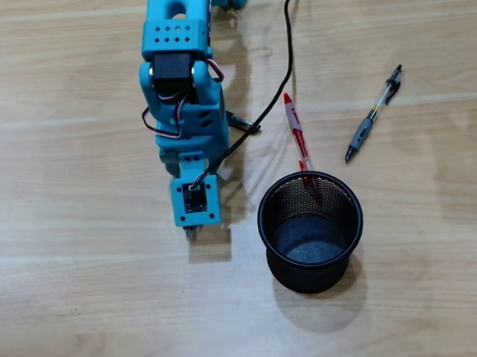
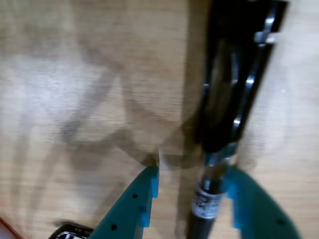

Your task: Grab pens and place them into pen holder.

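Grasping is your step now: the gripper (image 2: 192,186) stands open around a black-capped pen (image 2: 219,144) lying on the table (image 2: 75,99), so close the fingers squarely on it, then lift and carry it to the mesh pen holder (image 1: 311,231).

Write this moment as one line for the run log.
end effector: open around black-capped pen, not closed | red pen: on table behind cup | grey pen: on table
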Robot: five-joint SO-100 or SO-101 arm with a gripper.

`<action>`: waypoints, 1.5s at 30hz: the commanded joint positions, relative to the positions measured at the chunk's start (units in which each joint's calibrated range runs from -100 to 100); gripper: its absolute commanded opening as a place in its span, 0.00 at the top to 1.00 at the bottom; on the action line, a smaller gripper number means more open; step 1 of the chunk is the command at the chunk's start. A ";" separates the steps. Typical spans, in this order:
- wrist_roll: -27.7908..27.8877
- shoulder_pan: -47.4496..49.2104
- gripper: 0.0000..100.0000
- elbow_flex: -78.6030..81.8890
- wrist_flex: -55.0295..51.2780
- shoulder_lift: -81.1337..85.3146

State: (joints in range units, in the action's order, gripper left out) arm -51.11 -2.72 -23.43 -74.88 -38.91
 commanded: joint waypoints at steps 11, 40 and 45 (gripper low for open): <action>-0.05 -1.08 0.98 -1.01 -0.24 0.82; 0.69 -3.37 0.98 14.56 -9.81 62.31; 0.69 -0.62 0.98 16.00 -4.98 65.11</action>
State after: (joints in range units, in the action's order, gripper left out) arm -50.22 -5.29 -7.72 -84.12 22.85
